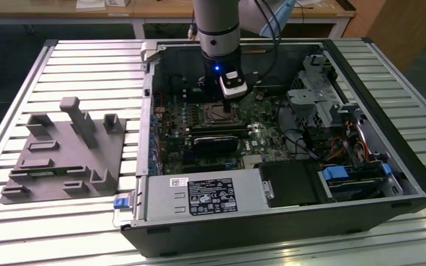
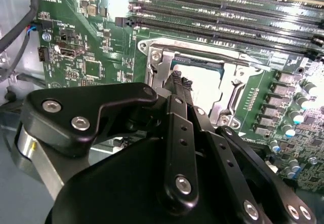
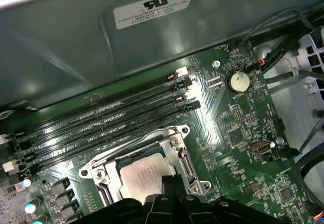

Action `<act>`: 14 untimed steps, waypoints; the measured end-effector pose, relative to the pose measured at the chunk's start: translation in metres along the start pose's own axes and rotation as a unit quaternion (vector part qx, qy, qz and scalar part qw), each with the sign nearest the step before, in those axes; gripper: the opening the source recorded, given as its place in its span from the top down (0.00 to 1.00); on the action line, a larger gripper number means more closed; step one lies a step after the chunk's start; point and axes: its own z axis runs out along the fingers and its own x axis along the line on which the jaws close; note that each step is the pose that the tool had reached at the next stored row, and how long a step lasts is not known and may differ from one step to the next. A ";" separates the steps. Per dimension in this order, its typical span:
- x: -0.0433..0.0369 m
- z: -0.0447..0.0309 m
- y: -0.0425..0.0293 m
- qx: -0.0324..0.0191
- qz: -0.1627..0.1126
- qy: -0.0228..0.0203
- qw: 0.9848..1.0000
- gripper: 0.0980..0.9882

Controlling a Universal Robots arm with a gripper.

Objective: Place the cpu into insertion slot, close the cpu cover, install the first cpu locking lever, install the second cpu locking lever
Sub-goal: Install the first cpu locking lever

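Gripper poised over the seated cpu inside the open computer case

In the second wrist view the gripper (image 2: pixel 181 80) has its two black fingers (image 2: pixel 176 77) pressed close together with nothing between them, their tips just above the edge of the cpu (image 2: pixel 210 84). The cpu lies flat in the insertion slot (image 2: pixel 152 72), its pale metal face up, and the cpu cover (image 2: pixel 230 77) lies down around it, the chip showing through the window. In the first wrist view the same fingertips (image 3: pixel 172 183) sit at the near edge of the cpu (image 3: pixel 144 176), beside the long black memory slots (image 3: pixel 101 127) and the green motherboard (image 3: pixel 243 133). In the exterior view the arm (image 1: pixel 217 27) comes straight down into the computer case (image 1: pixel 272 221), its wrist vertical over the insertion slot (image 1: pixel 217 112). A grey fixture tray (image 1: pixel 65 155) lies well apart, at the exterior view's left.
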 end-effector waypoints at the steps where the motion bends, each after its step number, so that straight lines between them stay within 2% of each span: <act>1: 0.0000 0.0000 0.0000 0.000 0.000 0.000 1.000 0.99; 3: 0.0000 0.0000 -0.0001 0.000 0.000 0.000 1.000 0.99; 4: -0.0001 0.0001 0.0000 0.001 0.000 0.002 1.000 0.99; 5: -0.0005 0.0003 0.0000 0.003 0.000 0.008 1.000 0.99; 8: -0.0027 0.0010 0.0004 0.012 0.000 0.033 0.999 0.99; 9: -0.0038 0.0013 0.0006 0.014 0.000 0.039 0.999 0.99; 10: -0.0048 0.0015 0.0008 0.016 0.000 0.042 0.999 0.99; 14: -0.0050 0.0015 0.0008 0.016 0.000 0.043 0.999 0.99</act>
